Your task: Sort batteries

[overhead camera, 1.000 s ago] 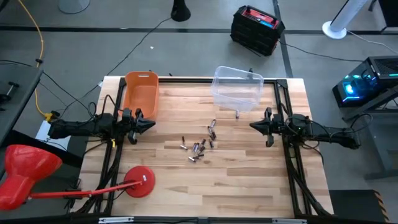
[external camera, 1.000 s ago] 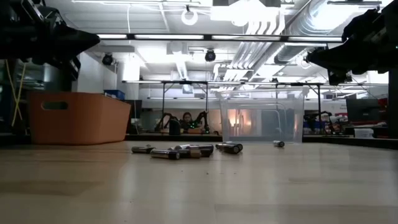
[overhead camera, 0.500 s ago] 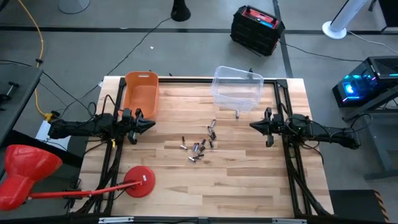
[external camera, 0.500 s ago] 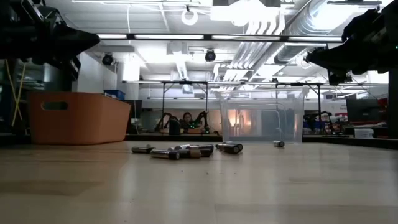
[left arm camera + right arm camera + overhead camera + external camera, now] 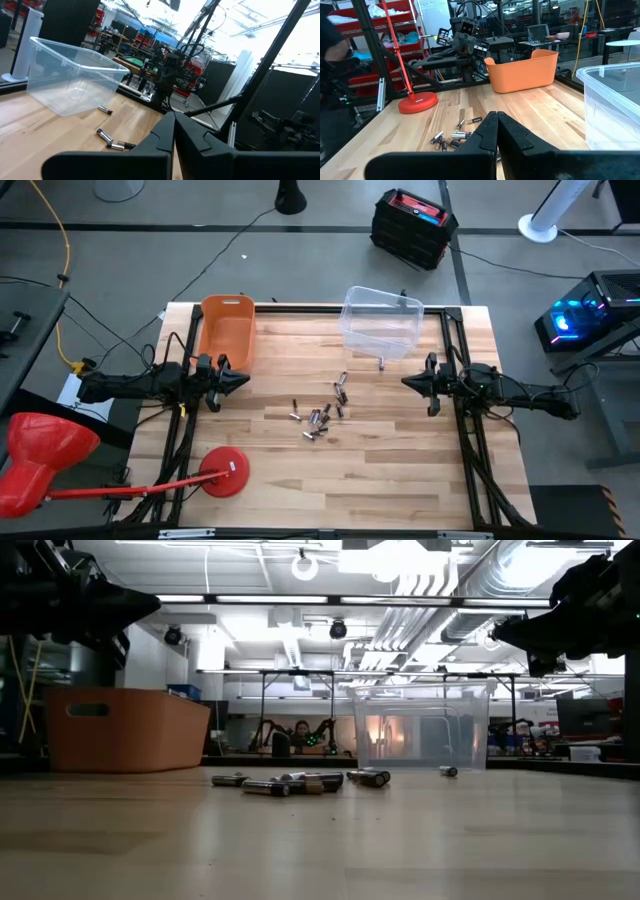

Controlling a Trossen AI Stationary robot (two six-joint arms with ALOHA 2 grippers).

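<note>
Several small silvery and dark batteries [image 5: 322,412] lie scattered on the wooden table's middle, seen also in the low view as the batteries [image 5: 300,781]. One battery [image 5: 381,364] lies apart, just in front of the clear bin [image 5: 381,321]. My left gripper [image 5: 244,379] hovers shut at the table's left side, above the wood, pointing toward the middle. My right gripper [image 5: 406,380] hovers shut at the right side, pointing toward the middle. In the wrist views my left gripper [image 5: 173,120] and my right gripper [image 5: 497,119] show fingers closed together, holding nothing.
An orange bin [image 5: 226,330] stands at the far left, the clear bin at the far middle-right. A red lamp base [image 5: 224,472] sits near the left front edge. Bare wood lies between the pile and each gripper.
</note>
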